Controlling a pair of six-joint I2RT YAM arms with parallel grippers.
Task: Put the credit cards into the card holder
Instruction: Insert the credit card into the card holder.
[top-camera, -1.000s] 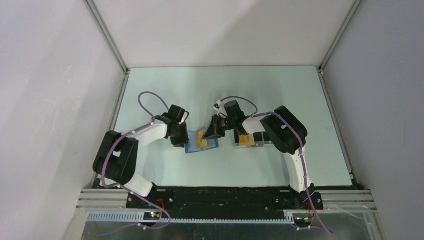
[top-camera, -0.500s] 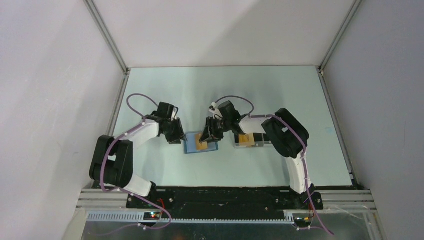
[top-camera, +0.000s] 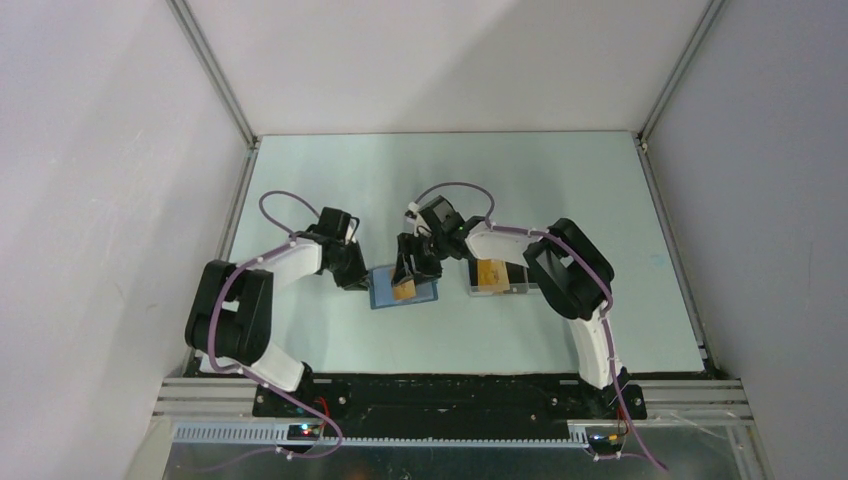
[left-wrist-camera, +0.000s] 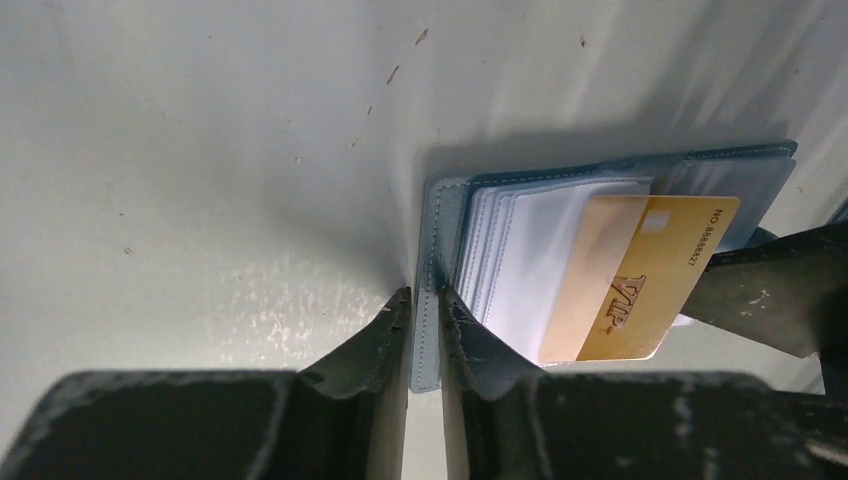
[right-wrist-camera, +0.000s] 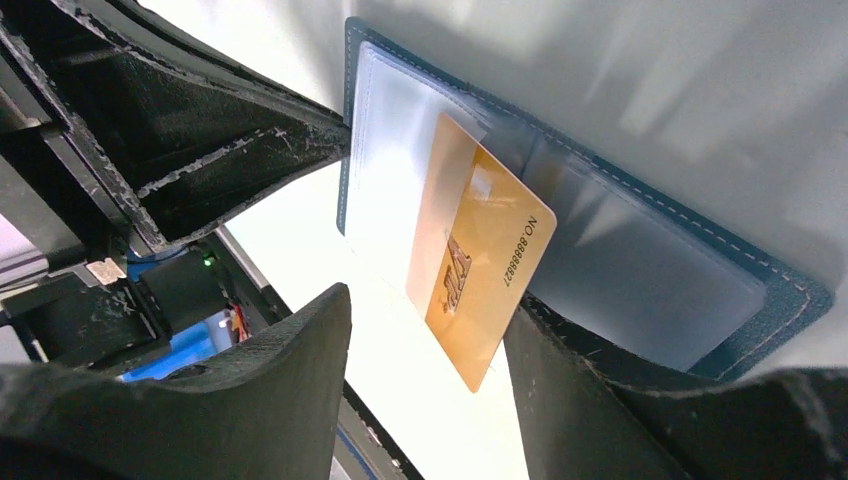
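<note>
Left hand (left-wrist-camera: 425, 330): clenched on the card holder (left-wrist-camera: 432, 240), pinching its cover edge. I judge this keeps the holder spread open and steady on the counter (left-wrist-camera: 200, 150). Right hand (right-wrist-camera: 430, 310): unclenched, grasping nothing. Credit card (left-wrist-camera: 655, 265), gold: half inside a clear pocket (left-wrist-camera: 540, 240), lying between my right fingers, apart from my left hand.

White arms (top-camera: 296, 262), purple cables (top-camera: 284, 193) — scuffed black left gripper (left-wrist-camera: 422, 300)
</note>
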